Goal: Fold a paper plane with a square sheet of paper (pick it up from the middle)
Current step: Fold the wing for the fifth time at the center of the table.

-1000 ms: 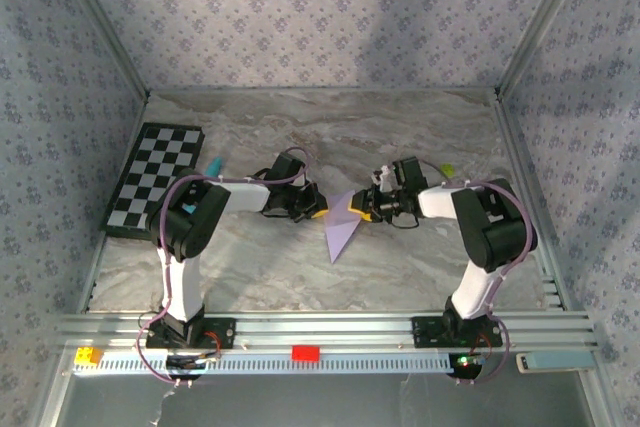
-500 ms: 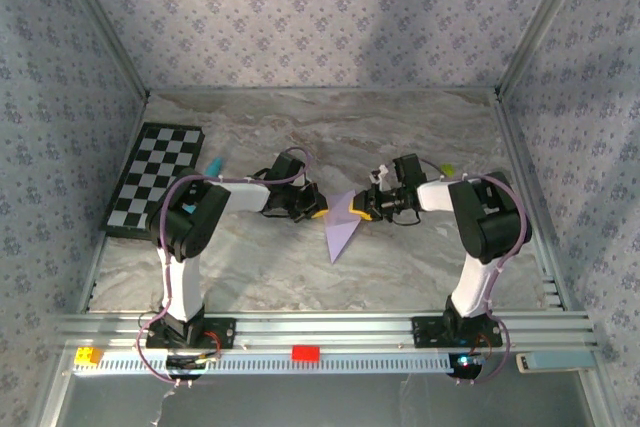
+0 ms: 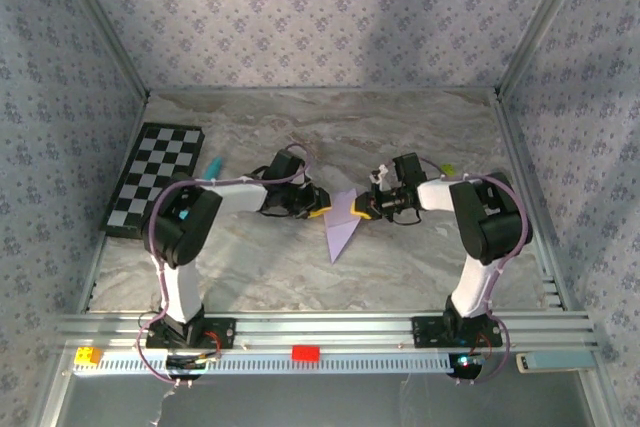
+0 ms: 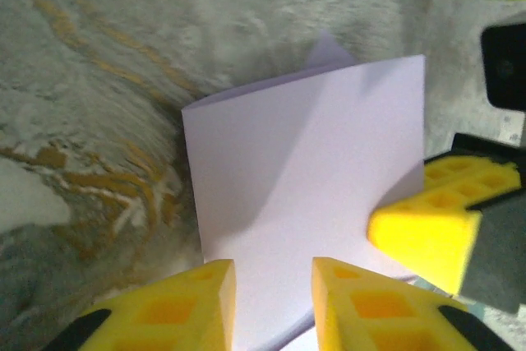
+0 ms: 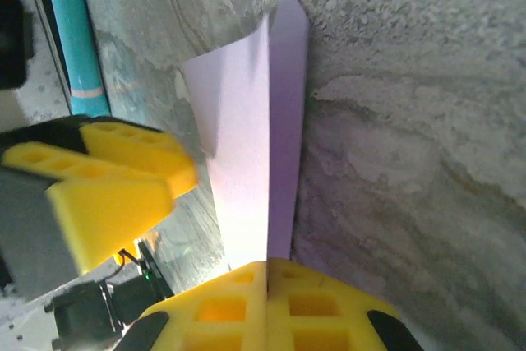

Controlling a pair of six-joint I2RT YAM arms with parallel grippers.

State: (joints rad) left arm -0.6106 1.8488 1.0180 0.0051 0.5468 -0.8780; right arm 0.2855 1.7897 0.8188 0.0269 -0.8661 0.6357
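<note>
Right wrist view shows my right gripper (image 5: 267, 270) closed on the crease of the thin pale lilac folded paper (image 5: 246, 154) in the middle of the grey marbled table (image 5: 394, 55), with my left gripper (image 4: 273, 281) slightly open at its edge; I judge it light and floppy, best held at creases.

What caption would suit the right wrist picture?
Right tool pinches the folded lilac paper, marbled table behind.

teal pen (image 5: 78, 39) cut off at top edge, near edge of lilac paper (image 4: 304, 187) hidden behind right pincer

Mid-frame, the right gripper (image 5: 267, 274) has closed onto the paper (image 3: 343, 225) edge, and the left gripper (image 4: 273, 287) has parted its jaws a little.
</note>
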